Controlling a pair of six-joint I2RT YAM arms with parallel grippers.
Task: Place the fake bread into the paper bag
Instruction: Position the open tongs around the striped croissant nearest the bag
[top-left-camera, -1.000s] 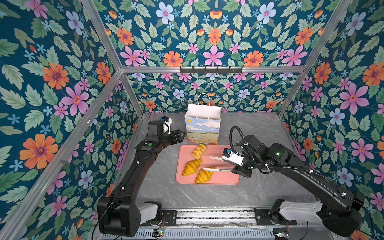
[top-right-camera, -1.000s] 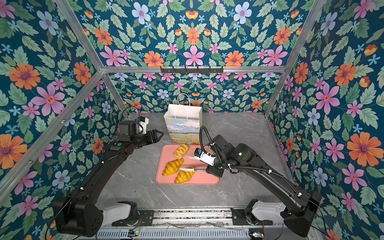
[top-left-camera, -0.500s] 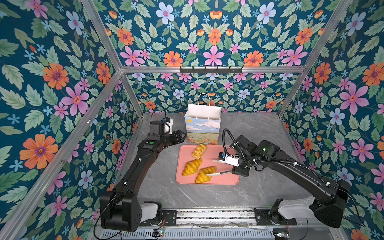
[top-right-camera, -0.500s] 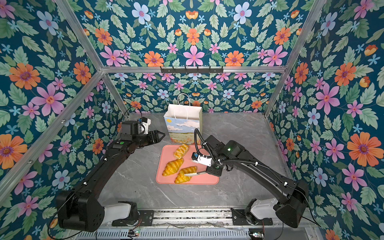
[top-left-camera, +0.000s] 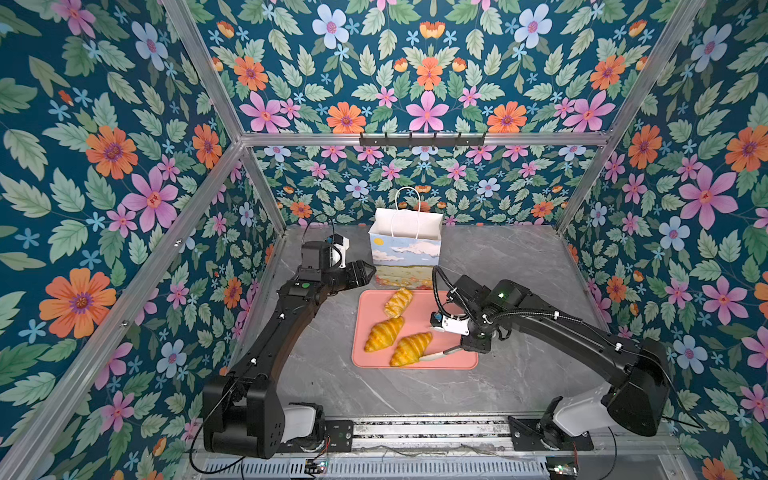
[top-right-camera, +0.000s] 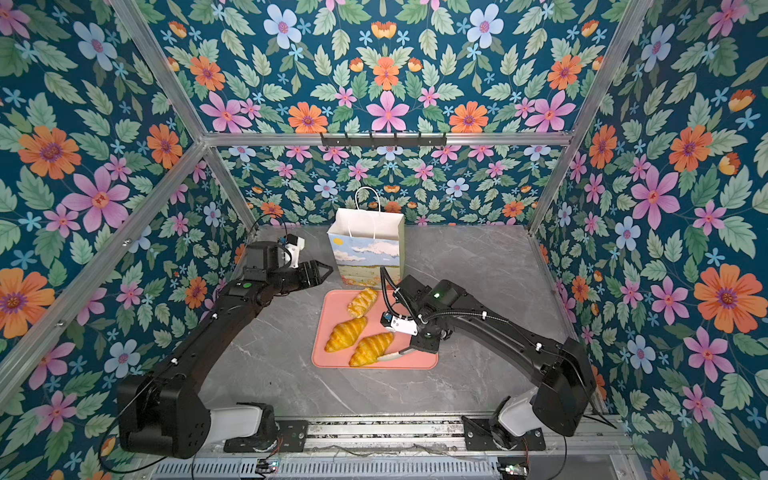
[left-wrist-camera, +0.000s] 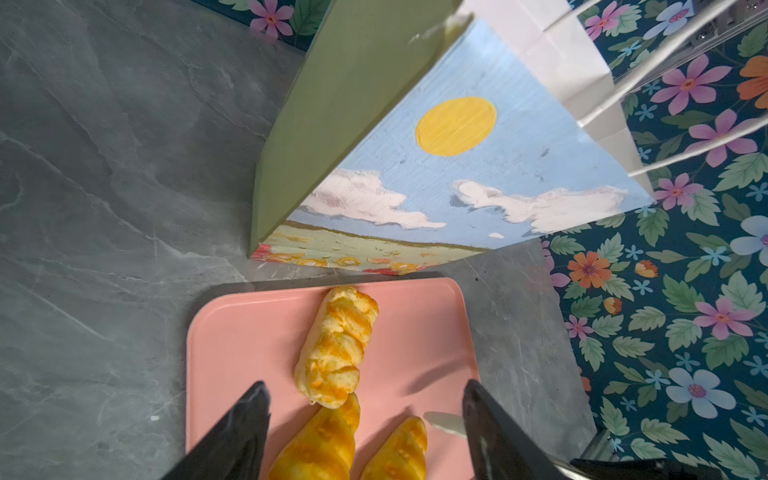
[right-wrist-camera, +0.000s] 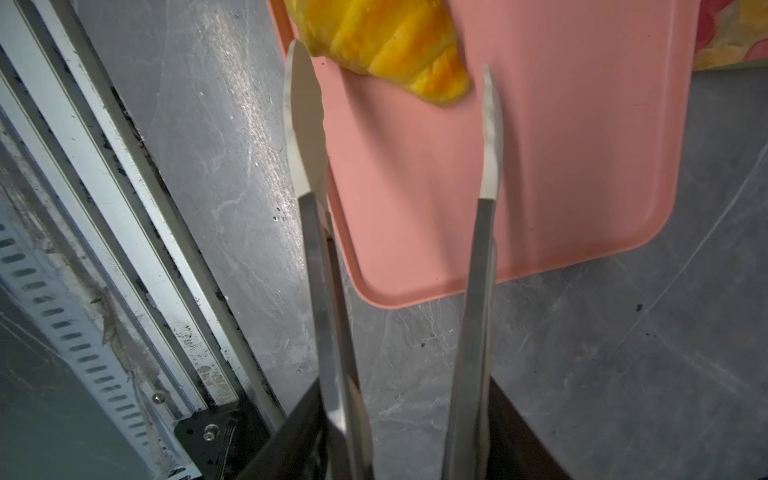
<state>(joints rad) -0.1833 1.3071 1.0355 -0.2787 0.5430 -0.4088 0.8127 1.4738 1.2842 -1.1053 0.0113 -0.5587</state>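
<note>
Three pieces of fake bread lie on a pink tray: a braided piece and two croissants. The paper bag stands upright and open just behind the tray. My right gripper holds metal tongs. The tongs' arms are spread on either side of the tip of the near croissant. My left gripper hovers open by the bag's lower left corner, above the tray's far edge. Nothing sits between its fingertips.
Floral walls close in the grey table on three sides. A metal rail carrying both arm bases runs along the front edge. The bag's cord handles stick up at the back.
My right arm has carried the tongs left and forward to the near croissant, and the tongs have spread wider. The left arm has hardly moved.
</note>
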